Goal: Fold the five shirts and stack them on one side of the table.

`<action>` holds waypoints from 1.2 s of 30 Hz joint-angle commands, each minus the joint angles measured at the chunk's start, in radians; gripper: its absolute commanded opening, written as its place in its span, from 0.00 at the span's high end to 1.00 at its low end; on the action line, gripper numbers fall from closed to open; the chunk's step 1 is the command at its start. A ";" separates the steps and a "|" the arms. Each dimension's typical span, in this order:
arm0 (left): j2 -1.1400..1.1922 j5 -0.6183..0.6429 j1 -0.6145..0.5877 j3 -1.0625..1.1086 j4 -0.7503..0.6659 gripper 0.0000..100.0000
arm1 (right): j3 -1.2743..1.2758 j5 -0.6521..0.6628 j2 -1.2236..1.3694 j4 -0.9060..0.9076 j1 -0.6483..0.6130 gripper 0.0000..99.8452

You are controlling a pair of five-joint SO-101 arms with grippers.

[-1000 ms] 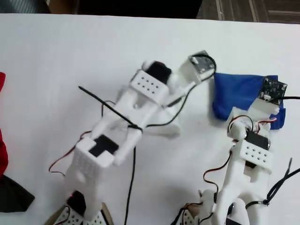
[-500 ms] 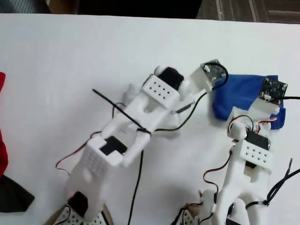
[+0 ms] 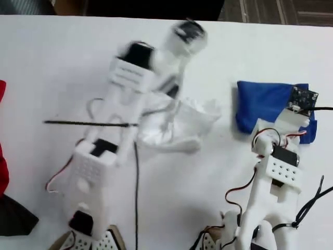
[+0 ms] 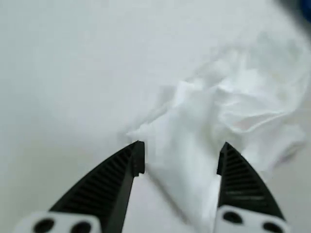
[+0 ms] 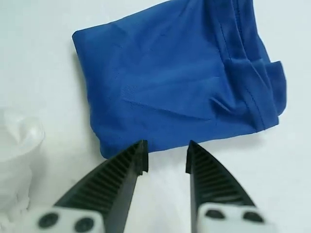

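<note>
Directly below the spread left end effector (image 4: 182, 149) lies a white shirt (image 4: 228, 109).

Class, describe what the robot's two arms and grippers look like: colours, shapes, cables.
The left arm and right arm are blocky white plastic segments with dotted housings and black motor blocks, trailed by thin red and black cables. The left gripper and right gripper have black, ribbed, tapering fingers on white bases.
</note>
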 commanded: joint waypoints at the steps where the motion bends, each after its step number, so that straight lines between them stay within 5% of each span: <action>1: -0.064 -0.002 -0.143 -0.067 0.044 0.74 | 0.015 0.002 -0.042 -0.015 -0.064 0.86; 4: -0.061 0.000 -0.258 -0.045 0.040 0.85 | 0.035 0.127 -0.042 -0.015 -0.160 0.99; 6: -0.061 0.002 -0.325 -0.035 0.037 1.00 | 0.041 0.221 -0.036 -0.010 -0.216 0.97; 11: -0.066 0.002 -0.463 0.070 0.048 0.97 | -0.130 0.236 0.090 0.088 -0.236 0.98; 19: -0.072 0.009 -0.565 0.278 -0.005 0.97 | -1.040 0.358 0.581 0.664 -0.414 0.98; 28: -0.104 0.040 -0.766 0.394 -0.066 0.97 | -1.835 0.356 1.171 1.030 -0.576 0.98; 36: -0.428 0.021 -0.924 0.846 -0.249 0.97 | -2.176 0.362 1.415 1.090 -0.591 0.98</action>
